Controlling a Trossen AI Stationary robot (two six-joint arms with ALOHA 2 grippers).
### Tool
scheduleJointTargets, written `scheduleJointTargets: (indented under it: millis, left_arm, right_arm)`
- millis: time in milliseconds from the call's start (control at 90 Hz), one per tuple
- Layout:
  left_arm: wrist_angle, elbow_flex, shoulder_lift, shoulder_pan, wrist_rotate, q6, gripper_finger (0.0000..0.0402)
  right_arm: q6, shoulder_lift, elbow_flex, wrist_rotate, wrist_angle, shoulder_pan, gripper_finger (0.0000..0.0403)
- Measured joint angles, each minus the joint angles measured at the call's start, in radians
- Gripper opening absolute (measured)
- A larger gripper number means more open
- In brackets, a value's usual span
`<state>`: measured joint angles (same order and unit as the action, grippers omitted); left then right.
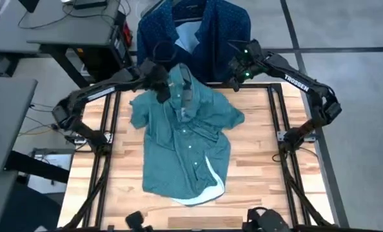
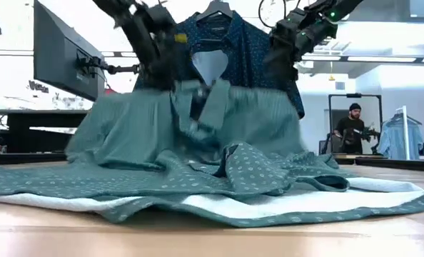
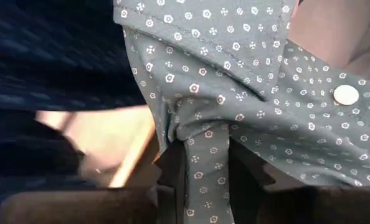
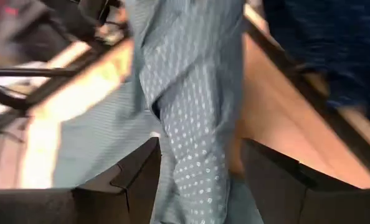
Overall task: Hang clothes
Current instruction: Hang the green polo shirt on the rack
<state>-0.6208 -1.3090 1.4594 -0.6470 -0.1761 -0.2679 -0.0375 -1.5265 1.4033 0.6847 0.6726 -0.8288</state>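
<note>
Your left end effector is clamped on the collar end of the teal-green button-up shirt with its tiny pale print, fabric bunched between the fingers in the left wrist view. Your right end effector has a fold of the same shirt running between its fingers, but you cannot tell whether they have closed on it.

The shirt's collar end is raised at the far edge; its body and hem lie spread on the pale wooden counter. The navy shirt with tiny white dots hangs just behind.

If the right side is not gripped, lifting could let that shoulder sag and twist the shirt. The hem could drag and bunch.

Beyond the counter: a monitor, desks, and a person beside a clothes rack.
</note>
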Motion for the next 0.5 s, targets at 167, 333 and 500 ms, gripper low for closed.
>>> scheduleJointTargets:
  millis: [167, 333, 500]
  left_arm:
    - [0.006, -0.002, -0.097, 0.052, -0.067, -0.010, 0.0059]
    - [0.004, -0.002, -0.144, 0.110, -0.109, -0.020, 0.0059]
    - [0.004, -0.002, -0.183, 0.171, -0.151, -0.033, 0.0059]
  right_arm:
    - [0.084, 0.000, 0.000, 0.056, -0.130, 0.053, 0.0205]
    - [0.185, -0.016, 0.000, 0.056, -0.267, 0.119, 0.0205]
    - [0.248, -0.052, 0.000, 0.053, -0.318, 0.165, 0.0205]
